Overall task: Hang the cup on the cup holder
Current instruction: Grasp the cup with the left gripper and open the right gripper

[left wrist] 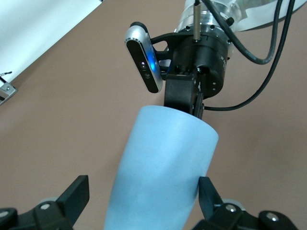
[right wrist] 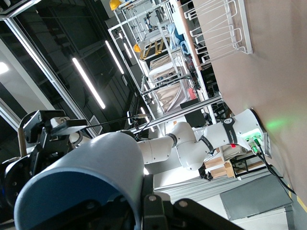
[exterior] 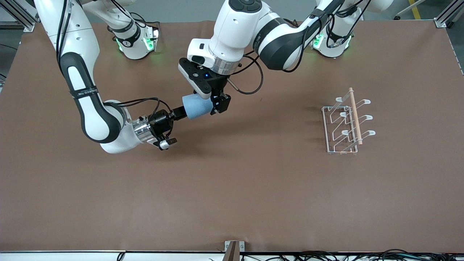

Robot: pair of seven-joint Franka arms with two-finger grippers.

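Observation:
The light-blue cup (exterior: 197, 106) hangs on its side in the air over the middle of the table. My right gripper (exterior: 180, 112) is shut on its rim wall, one finger inside the cup (right wrist: 91, 172) and one outside. My left gripper (exterior: 212, 99) is open around the cup's body (left wrist: 163, 167). One of its fingers (left wrist: 206, 187) is at the cup's side; the other stands apart from it. The white wire cup holder (exterior: 348, 123) with its wooden rod stands on the table toward the left arm's end, well away from both grippers.
The brown table (exterior: 232, 188) spreads wide around the arms. A small metal bracket (exterior: 233, 248) sits at the table edge nearest the front camera. The cup holder (right wrist: 220, 28) also shows in the right wrist view.

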